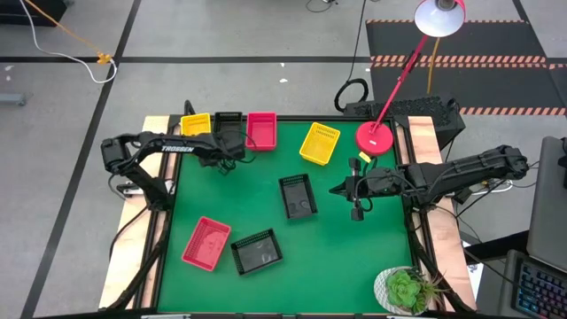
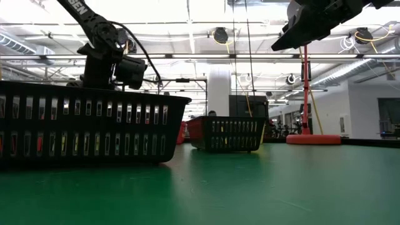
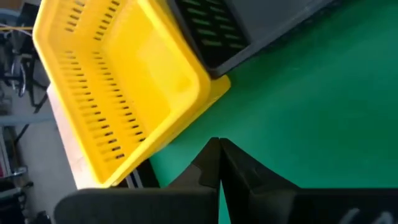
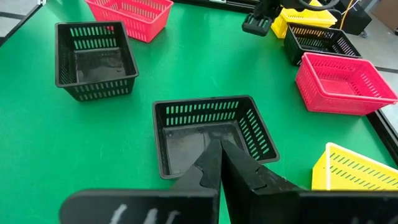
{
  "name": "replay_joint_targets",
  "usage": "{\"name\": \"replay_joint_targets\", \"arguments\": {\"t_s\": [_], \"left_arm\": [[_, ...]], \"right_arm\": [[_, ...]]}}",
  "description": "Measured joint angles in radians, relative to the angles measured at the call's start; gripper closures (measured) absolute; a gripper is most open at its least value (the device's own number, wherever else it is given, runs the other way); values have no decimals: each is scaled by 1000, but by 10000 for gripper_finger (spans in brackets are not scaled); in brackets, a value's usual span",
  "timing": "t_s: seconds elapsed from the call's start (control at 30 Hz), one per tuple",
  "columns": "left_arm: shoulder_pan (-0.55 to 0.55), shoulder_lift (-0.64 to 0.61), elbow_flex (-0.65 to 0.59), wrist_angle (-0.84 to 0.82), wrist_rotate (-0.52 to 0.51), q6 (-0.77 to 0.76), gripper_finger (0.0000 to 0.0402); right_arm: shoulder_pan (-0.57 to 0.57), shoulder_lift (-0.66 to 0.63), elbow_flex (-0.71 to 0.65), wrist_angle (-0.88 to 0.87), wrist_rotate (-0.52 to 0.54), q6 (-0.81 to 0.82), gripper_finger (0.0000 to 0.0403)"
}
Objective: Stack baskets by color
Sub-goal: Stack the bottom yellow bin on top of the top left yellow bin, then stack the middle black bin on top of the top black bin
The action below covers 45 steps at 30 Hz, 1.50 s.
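Green mat; yellow basket just beside closed left claw.

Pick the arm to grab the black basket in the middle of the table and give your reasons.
Right. The right gripper hangs just beside the middle black basket, which sits straight ahead in its wrist view. The left gripper is off at the far edge by the yellow basket. Both are shut, so the right must open first.
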Motion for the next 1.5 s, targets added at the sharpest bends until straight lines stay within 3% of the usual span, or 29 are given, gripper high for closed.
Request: {"name": "replay_joint_targets", "arguments": {"t_s": [1.23,1.33,1.5], "left_arm": [[177,1,-8,-119,-89,-116,399],[168,1,-1,-152,-70,-114,396],[61,-24,56,-358,-15,-239,398]], "right_arm": [[0,0,0,-2,0,6,403],[0,0,0,-2,0,6,403],[0,0,0,-5,0,1,403]]}}
